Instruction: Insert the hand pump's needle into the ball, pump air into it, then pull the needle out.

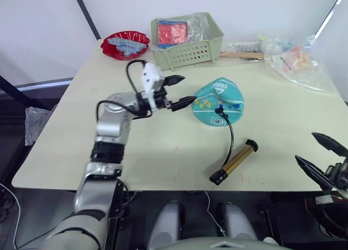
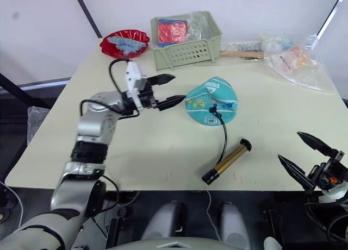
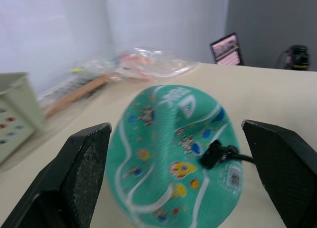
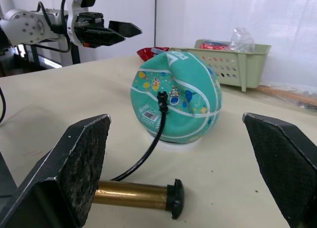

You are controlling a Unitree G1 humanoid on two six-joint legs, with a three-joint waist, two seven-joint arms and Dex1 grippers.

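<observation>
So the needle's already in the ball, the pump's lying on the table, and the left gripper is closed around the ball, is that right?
Not quite. The left gripper is open and sits beside the ball, not closed around it; the left eye view shows a gap between them. The rest holds: the needle fitting is seated in the ball, and the hand pump lies on the table.

Cream table (image 1: 163, 152) against white walls (image 1: 38, 32), dark floor below

Teal ball (image 1: 218, 102) — white wavy lines, colourful cartoon marks; gold-bronze, black-capped hand pump (image 1: 235, 161).
</observation>
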